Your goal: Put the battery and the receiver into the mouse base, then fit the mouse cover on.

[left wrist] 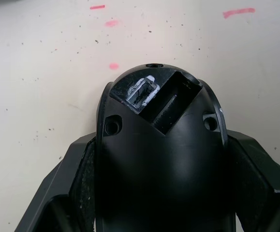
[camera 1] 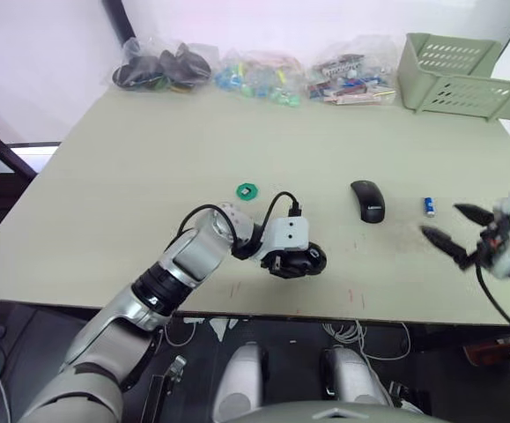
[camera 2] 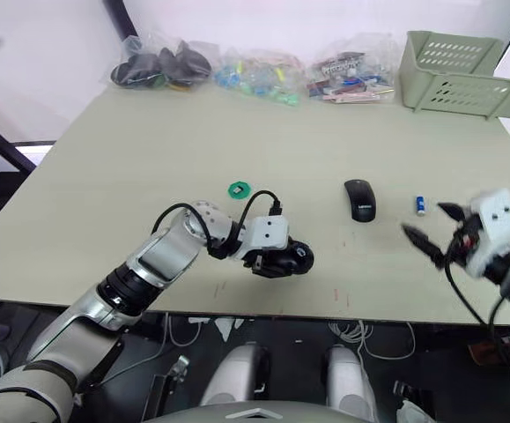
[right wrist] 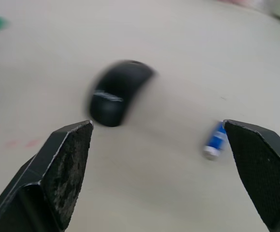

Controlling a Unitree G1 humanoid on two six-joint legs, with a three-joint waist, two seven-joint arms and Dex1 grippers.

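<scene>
My left gripper [camera 1: 291, 263] is shut on the mouse base [camera 1: 307, 260], a black shell, near the table's front edge. In the left wrist view the mouse base [left wrist: 164, 159] sits between both fingers [left wrist: 65, 193], with two open compartments at its far end. The glossy black mouse cover [camera 1: 368, 201] lies on the table to the right. The small blue battery [camera 1: 429, 206] lies a little further right. My right gripper [camera 1: 444, 222] hovers open just in front of the battery, nothing between its fingers; its wrist view shows the cover [right wrist: 118, 92] and the battery [right wrist: 215, 140] ahead. The receiver lies on the green disc.
A round green disc [camera 1: 247, 190] lies behind the left gripper. Along the table's back edge lie clear bags of parts [camera 1: 162, 66] [camera 1: 259, 75] [camera 1: 351, 79]. A pale green basket [camera 1: 453, 75] stands at the back right.
</scene>
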